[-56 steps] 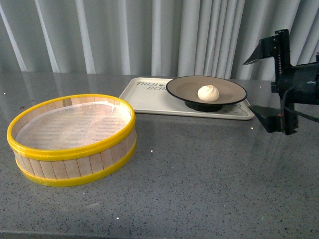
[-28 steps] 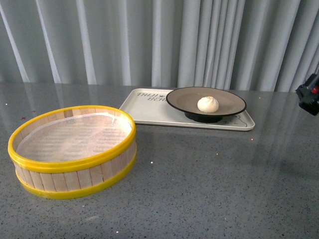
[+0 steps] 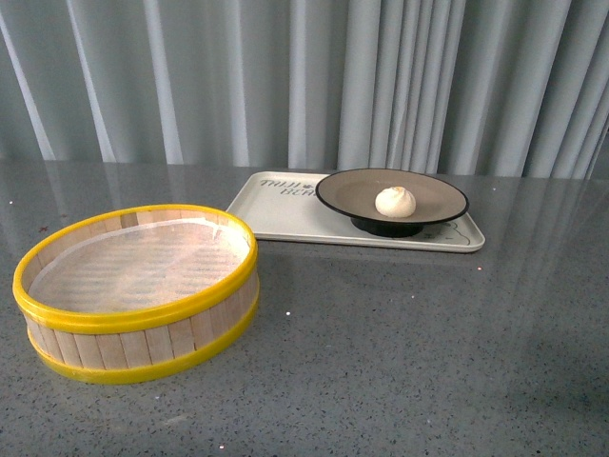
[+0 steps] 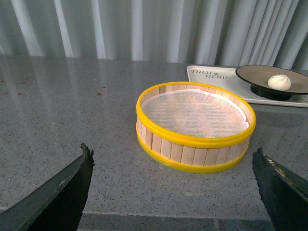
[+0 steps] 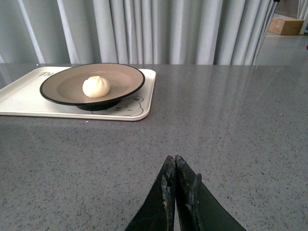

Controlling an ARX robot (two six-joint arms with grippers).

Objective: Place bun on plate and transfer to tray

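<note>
Black right tool (image 5: 175,166) closed, empty

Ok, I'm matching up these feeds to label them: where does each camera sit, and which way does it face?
Front view: on the robot's body, facing the steamer basket and the tray before curtains; no arm shows.
Left wrist view: on the left arm, looking over the basket toward the tray; the open left gripper frames it.
Right wrist view: on the right arm, facing the plate with the bun; the shut right gripper shows.
All three views share the bun on the plate.
</note>
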